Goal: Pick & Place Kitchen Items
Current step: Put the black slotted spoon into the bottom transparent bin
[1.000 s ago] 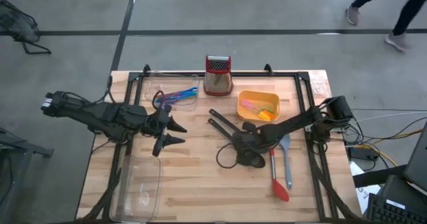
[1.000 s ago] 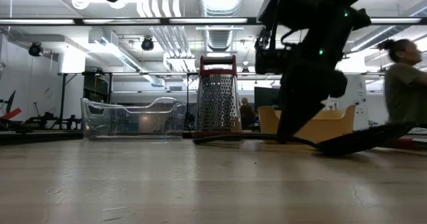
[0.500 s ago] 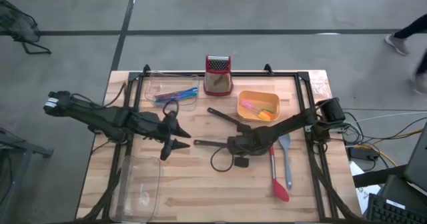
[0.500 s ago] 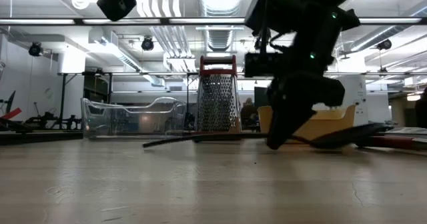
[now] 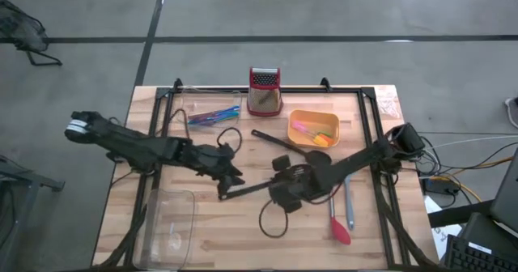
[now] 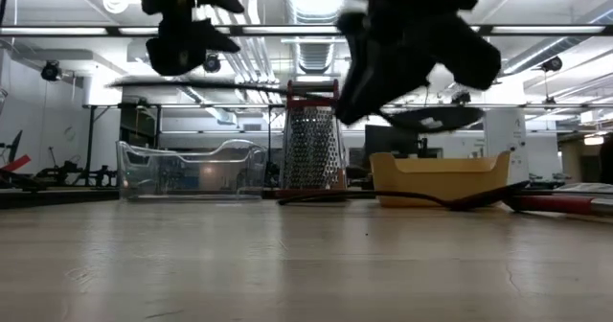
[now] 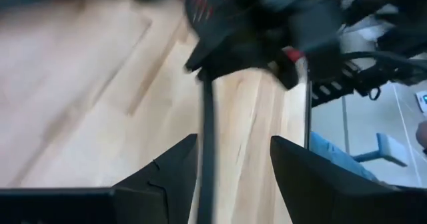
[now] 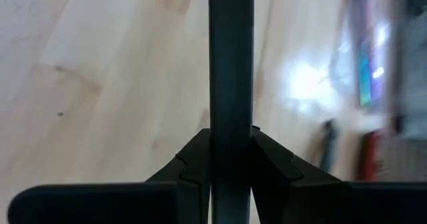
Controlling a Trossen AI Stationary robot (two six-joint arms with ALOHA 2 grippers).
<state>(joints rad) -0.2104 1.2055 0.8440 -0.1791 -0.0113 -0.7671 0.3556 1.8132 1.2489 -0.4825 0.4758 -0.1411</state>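
My right gripper is shut on the black slotted spoon above the table's middle. The spoon's head is at the gripper and its long handle points toward the table's left. My left gripper is open, and its fingers stand on either side of the handle's free end; I cannot tell if they touch it. Another black spoon, a red spoon and a grey spatula lie on the table. Multicoloured cutlery lies in a clear tray. My right gripper pinches the slotted spoon's handle between its two fingers, near the head end. The handle sticks out ahead of the fingers toward the table's left. The spoon is lifted clear of the table and lies about level.
The steel grater with a red top stands at the far edge, with the orange tub to its right. A second clear tray lies at the near left. A black cable loop hangs by my right arm.
My right gripper has gone toward the table's left and near edge and up, lifting the slotted spoon clear of the table, its handle now pointing left. My left gripper has gone toward the table's right and near edge until its open fingers stand around the handle's end.
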